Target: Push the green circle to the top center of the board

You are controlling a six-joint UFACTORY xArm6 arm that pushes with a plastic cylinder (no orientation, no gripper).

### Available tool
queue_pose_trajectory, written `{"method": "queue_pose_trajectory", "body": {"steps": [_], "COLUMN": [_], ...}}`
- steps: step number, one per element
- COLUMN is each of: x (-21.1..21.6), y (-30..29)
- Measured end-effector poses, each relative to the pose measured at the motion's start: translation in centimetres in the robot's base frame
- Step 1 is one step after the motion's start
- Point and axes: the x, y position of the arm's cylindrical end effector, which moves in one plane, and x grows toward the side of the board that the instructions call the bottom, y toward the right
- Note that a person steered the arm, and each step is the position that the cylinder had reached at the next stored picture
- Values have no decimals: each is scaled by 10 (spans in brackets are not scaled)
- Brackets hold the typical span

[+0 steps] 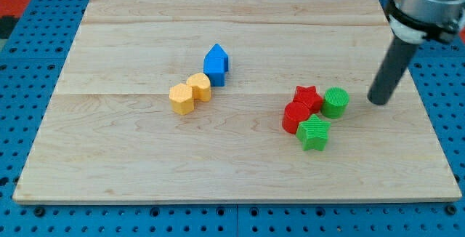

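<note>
The green circle (336,102) is a short green cylinder at the board's right of centre. It touches a red star (308,97) on its left. Below them sit a red round block (296,116) and a green star (314,133), packed close together. My tip (378,102) rests on the board just to the right of the green circle, with a small gap between them. The dark rod rises from it toward the view's top right.
A blue cube and a blue triangle stand near the board's middle. Two yellow blocks (190,93) touch each other just below and left of them. The wooden board (232,19) lies on a blue pegboard (22,62).
</note>
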Motion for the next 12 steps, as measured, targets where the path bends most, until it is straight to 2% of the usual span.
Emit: {"method": "queue_pose_trajectory", "body": {"steps": [1,2,3,4,5,7,10,11,12], "x": [36,-6,-25,9,28,-29,-156,-186,-206], "y": [-11,-29,-30,-24,-74,-60,-63,-50,-112]}}
